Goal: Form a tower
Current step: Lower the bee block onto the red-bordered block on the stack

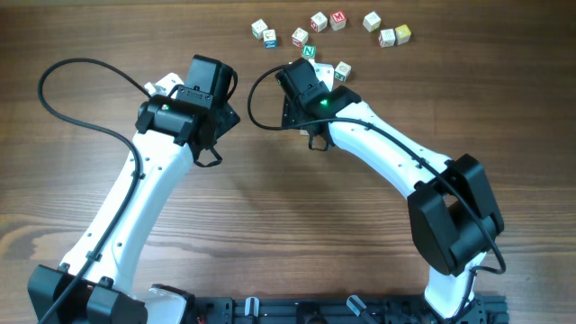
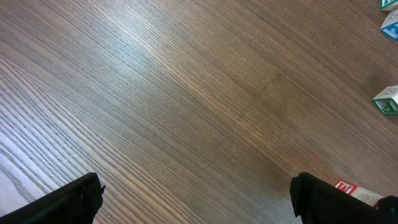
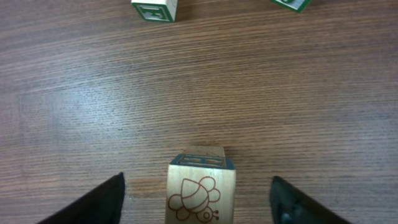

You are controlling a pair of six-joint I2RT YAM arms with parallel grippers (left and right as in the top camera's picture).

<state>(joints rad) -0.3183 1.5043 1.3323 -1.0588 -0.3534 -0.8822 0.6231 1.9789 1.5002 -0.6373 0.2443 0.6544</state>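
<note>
The tower [image 3: 201, 190] stands between the wide right fingers [image 3: 99, 202], clear of both, so a skewed lift-off could clip and topple it; the left fingers [image 2: 68, 202] gape wide over the worktop [image 2: 186, 93].

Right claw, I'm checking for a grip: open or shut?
Open: the right claw has gaps on both sides of the bee cube.

overhead faces down; wrist views hug table [image 3: 249, 93].
</note>
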